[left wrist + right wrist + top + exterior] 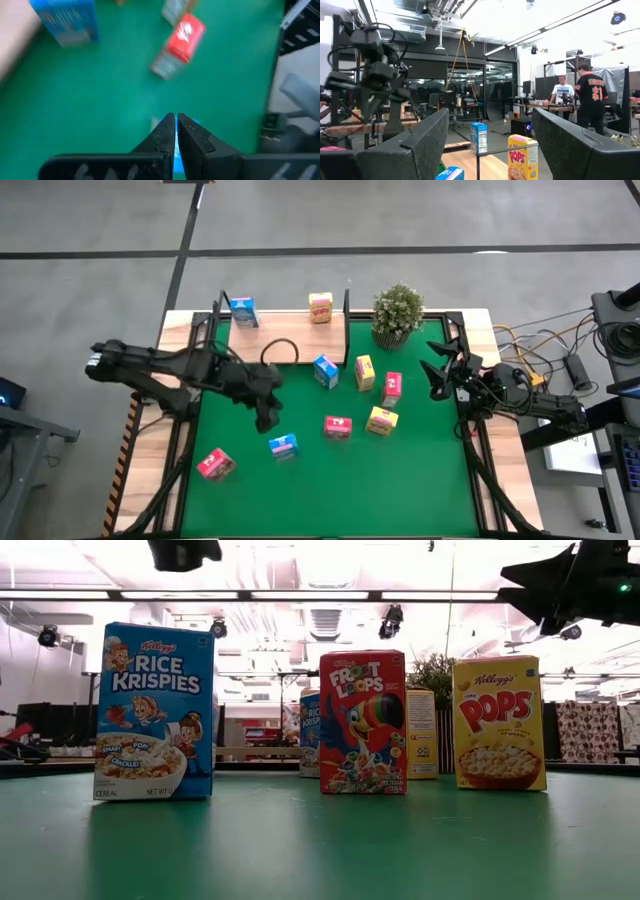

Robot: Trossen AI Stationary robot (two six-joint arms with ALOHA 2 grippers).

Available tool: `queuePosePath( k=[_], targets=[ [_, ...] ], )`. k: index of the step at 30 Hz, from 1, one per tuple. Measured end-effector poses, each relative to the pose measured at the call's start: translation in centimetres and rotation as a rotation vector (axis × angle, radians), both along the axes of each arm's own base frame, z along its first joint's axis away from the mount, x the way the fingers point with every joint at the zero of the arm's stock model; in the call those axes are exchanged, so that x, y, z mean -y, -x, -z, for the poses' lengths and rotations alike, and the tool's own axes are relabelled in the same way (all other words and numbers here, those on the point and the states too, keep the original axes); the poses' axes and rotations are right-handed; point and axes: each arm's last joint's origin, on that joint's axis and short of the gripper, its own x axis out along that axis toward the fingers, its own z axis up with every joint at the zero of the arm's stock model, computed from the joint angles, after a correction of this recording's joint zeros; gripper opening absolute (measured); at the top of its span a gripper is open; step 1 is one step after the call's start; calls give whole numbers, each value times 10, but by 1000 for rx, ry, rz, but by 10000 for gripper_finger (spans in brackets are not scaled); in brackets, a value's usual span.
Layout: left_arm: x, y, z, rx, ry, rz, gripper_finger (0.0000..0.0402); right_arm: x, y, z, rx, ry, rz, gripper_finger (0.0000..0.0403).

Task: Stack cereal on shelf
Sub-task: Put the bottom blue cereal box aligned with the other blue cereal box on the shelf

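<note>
The left tool (268, 420), fingers together, hangs over a blue box (283, 446) near the mat's front. The right tool (438, 372) waits, fingers apart, at the desk's right edge.

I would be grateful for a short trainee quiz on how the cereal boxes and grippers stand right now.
1. True or false: the left gripper, over the green mat, is shut, while the right gripper, at the table's right edge, is open.
2. How many small printed cereal boxes stand on the light wooden shelf with black end frames? A) one B) two C) four
3. What colour is the small cereal box lying nearest the left gripper?

Key
1. True.
2. B: a blue shelf box and a yellow shelf box.
3. Blue: the blue mat box.
</note>
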Motion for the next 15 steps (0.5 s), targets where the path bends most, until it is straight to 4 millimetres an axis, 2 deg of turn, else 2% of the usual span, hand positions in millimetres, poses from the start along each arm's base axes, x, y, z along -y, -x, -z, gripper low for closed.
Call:
queuePosePath(
  k=[4,7,11,15],
  targets=[
    [32,-2,17,-115,56,32,2,0,0,0,2,1,0,274],
    [56,-7,32,-174,33,91,14,0,0,0,-1,13,5,274],
    [70,-13,45,-227,-33,123,60,0,0,-1,-1,17,7,274],
    [75,-19,59,-290,-69,149,131,0,0,-1,0,17,6,274]
  ],
)
